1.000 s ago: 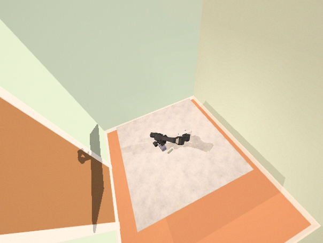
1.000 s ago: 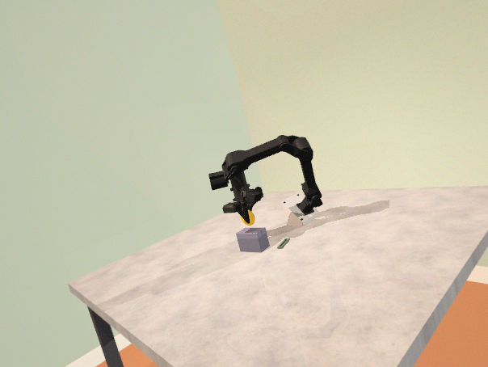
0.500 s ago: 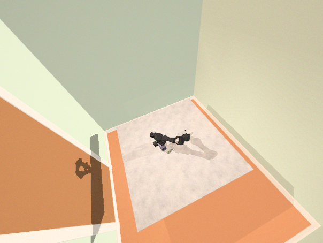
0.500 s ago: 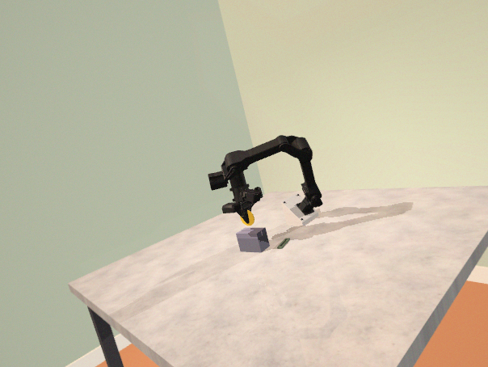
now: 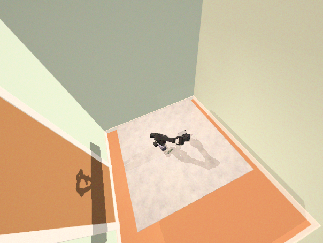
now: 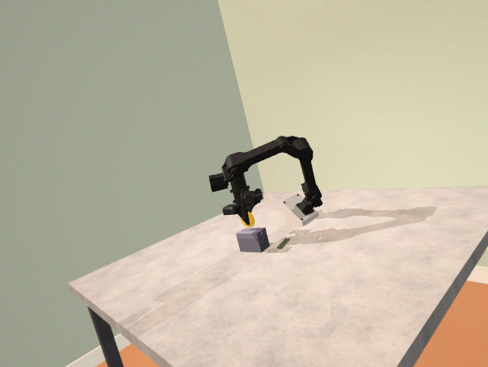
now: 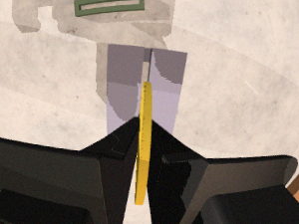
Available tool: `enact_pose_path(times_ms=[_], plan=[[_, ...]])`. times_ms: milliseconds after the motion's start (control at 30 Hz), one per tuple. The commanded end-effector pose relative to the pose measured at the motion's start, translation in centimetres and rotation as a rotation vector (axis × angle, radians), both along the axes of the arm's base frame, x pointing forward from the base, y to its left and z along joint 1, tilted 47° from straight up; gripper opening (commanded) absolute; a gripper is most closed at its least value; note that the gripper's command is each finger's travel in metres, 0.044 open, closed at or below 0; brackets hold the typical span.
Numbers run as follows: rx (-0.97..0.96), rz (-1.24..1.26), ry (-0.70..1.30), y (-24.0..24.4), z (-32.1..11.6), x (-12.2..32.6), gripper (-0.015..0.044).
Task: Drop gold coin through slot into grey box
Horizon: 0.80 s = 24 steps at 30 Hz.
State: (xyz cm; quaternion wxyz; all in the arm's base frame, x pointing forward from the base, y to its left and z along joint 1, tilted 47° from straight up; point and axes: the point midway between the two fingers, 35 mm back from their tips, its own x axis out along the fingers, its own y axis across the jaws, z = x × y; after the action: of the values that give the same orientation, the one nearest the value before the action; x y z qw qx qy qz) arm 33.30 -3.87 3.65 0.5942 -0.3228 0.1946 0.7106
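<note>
my claw (image 7: 142, 160) pinches the coin (image 7: 142, 140) edge-on above the box (image 6: 252, 239); if i tilt it, it may catch the slot (image 7: 146, 68) rim.

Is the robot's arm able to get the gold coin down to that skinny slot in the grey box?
Probably yes. The gripper holds the coin edge-down just above the box, nearly lined up with the slot, nothing between.

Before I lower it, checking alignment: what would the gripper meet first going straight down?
Likely the grey box's lid: the gripper holds the gold coin edge-on, roughly along the slot.
</note>
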Motion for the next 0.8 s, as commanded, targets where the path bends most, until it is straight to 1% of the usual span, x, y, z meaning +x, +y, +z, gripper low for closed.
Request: enact_pose_path(times_ms=[0,667,767], plan=[[0.004,-0.004,0.004,0.27,-0.14,-0.04,0.0],[0.004,-0.004,0.004,0.97,-0.82,-0.13,0.0],[0.0,0.0,0.0,0.77,-0.7,-0.07,0.0079]])
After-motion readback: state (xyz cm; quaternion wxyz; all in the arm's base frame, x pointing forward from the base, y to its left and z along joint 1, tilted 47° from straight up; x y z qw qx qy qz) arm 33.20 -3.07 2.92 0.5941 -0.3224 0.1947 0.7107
